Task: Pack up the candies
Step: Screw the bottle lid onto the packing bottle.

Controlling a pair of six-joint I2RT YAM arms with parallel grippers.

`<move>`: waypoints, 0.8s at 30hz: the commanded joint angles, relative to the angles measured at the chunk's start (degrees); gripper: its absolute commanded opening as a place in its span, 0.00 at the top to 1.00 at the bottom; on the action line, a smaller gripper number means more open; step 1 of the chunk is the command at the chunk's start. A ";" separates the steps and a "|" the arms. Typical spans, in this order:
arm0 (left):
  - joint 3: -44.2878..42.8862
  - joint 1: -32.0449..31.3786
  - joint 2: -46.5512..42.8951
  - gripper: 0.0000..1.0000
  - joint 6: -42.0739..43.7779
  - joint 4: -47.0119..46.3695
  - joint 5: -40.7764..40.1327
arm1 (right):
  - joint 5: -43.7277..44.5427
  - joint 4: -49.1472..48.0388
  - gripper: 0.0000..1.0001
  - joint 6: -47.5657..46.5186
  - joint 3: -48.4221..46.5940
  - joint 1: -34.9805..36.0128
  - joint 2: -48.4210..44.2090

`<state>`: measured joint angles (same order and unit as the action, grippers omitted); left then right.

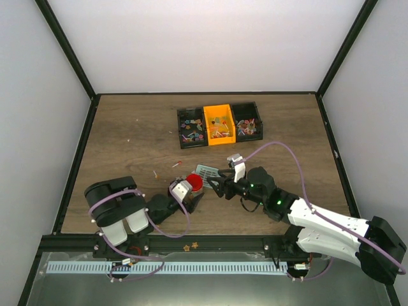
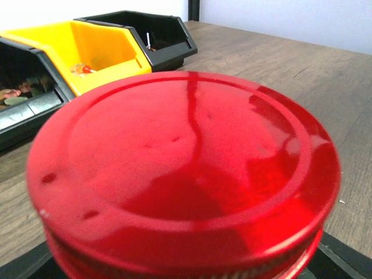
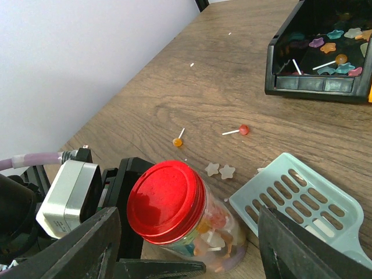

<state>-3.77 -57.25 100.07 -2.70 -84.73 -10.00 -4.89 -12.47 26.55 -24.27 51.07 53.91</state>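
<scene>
Step in hand (judged): lid work on the jar (image 3: pixel 212 232), opening or tightening, cannot tell which.

- The jar stands upright near the front edge of the tabletop (image 1: pixel 127 127), red lid (image 3: pixel 165 200) on, with candies (image 3: pixel 206 235) visible through its clear wall.
- Left fingers (image 3: pixel 122 197) stand on either side of the jar. Whether they press on it, cannot tell.
- Right fingers (image 3: pixel 87 244) are spread wide and empty, with the lid just beyond their tips, untouched.

To do it well:
- Centre the right fingers on the lid rim.
- Close squarely.
- Turn about the jar's own axis.
- Left side must hold the body firm, or the jar turns too.
- Keep clear of the scoop (image 3: pixel 302 203), close by at 1 o'clock of the jar.

Counts:
- Jar: 1
- Lid: 1
- Scoop: 1
- Bins (image 1: pixel 191 124): 3 (two black, one orange between), at 12 o'clock of the jar, all holding candies.
- Loose on the tabletop, 10 to 12 o'clock of the jar: lollipops (image 3: pixel 177 141), 2; pale stars (image 3: pixel 212 168), 2.
- Candies in the bins and jar: too many and too small to count.
</scene>
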 commanded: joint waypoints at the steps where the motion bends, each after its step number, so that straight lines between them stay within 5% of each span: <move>1: 0.85 0.29 1.15 0.26 -0.33 -4.54 0.87 | 0.18 -1.79 0.34 -0.80 -1.08 -0.44 0.35; 16: 5.07 0.52 1.96 0.32 -1.09 -11.93 3.69 | -1.41 -7.15 0.35 1.02 -1.56 -0.44 6.59; 24: 7.44 0.54 1.67 0.31 -1.26 -14.16 5.82 | -4.91 -10.69 0.48 2.09 -3.15 -0.44 11.77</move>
<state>-1.37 -56.75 101.01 -2.50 -88.20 -7.25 -7.60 -19.20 28.10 -24.62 50.96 63.92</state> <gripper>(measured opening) 0.690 0.536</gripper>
